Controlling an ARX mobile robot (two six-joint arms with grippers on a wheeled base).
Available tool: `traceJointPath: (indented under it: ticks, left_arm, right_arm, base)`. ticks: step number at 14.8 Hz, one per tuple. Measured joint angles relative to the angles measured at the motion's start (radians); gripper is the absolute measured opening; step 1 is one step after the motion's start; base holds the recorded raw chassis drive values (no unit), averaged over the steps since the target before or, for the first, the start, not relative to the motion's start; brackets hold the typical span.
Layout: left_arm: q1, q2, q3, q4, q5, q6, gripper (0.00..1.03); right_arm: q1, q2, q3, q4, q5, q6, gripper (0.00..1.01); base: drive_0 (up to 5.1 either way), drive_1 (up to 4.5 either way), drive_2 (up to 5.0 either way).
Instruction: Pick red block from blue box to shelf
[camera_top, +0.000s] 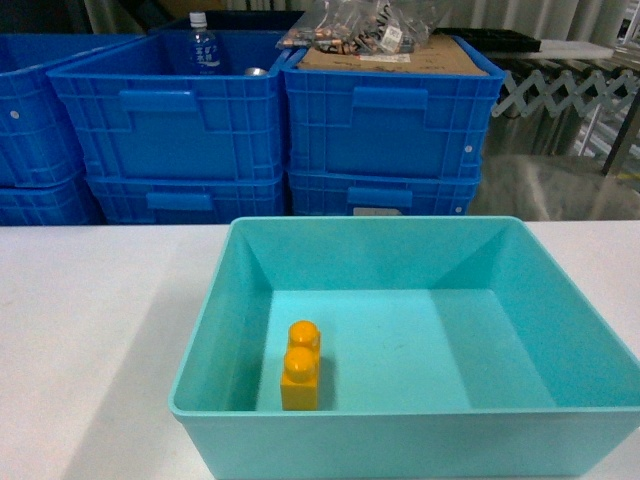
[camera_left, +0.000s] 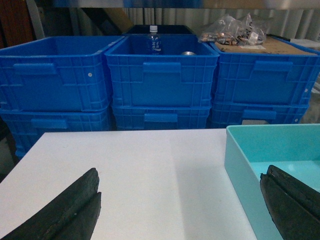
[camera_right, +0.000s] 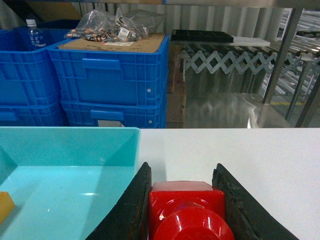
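Over the tabletop (camera_right: 260, 160), at the blue box's (camera_right: 75, 145) 3 o'clock — right end effector (camera_right: 186, 200) pinching the red block (camera_right: 187, 212); left end effector (camera_left: 180, 210) spread. Pick done — shelf placement remains.

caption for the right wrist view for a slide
Right gripper holds the red block over the white table, beside the blue box.
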Motion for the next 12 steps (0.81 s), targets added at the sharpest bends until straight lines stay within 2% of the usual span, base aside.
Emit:
traceJointPath:
  ticks: [12]
  left_arm:
    - [0.000,0.000,0.000,0.000,0.000,0.000,0.98]
  right_arm:
    - [0.000,-0.363,-0.001,-0.349,0.000,0.000,0.29]
  base:
    - [0.0,0.00,0.0]
